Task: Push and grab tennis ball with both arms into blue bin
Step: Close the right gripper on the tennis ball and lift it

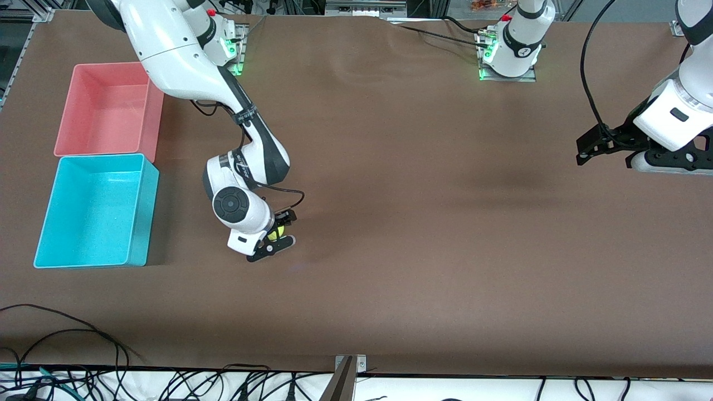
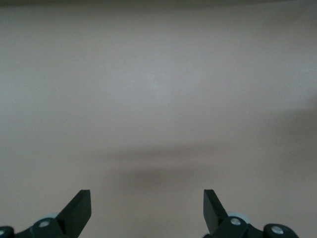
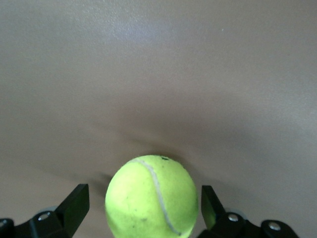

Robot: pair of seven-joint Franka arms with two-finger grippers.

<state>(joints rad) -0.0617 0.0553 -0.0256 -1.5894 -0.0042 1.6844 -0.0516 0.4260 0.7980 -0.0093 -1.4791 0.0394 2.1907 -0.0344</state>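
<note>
The yellow-green tennis ball (image 1: 277,233) (image 3: 151,198) lies on the brown table, toward the right arm's end. My right gripper (image 1: 285,229) (image 3: 144,192) is low over the table and open, one finger on each side of the ball. A gap shows beside one finger (image 3: 77,203); the other finger (image 3: 208,201) is close to the ball. The light blue bin (image 1: 142,211) stands empty beside the right arm, at that end of the table. My left gripper (image 1: 582,150) (image 2: 147,196) waits open over bare table at the left arm's end, nothing between its fingers.
A pink bin (image 1: 106,111) stands right against the blue bin, farther from the front camera. Loose black cables (image 1: 67,328) lie along the table's edge nearest the front camera. Both arm bases (image 1: 507,55) sit along the table's farthest edge.
</note>
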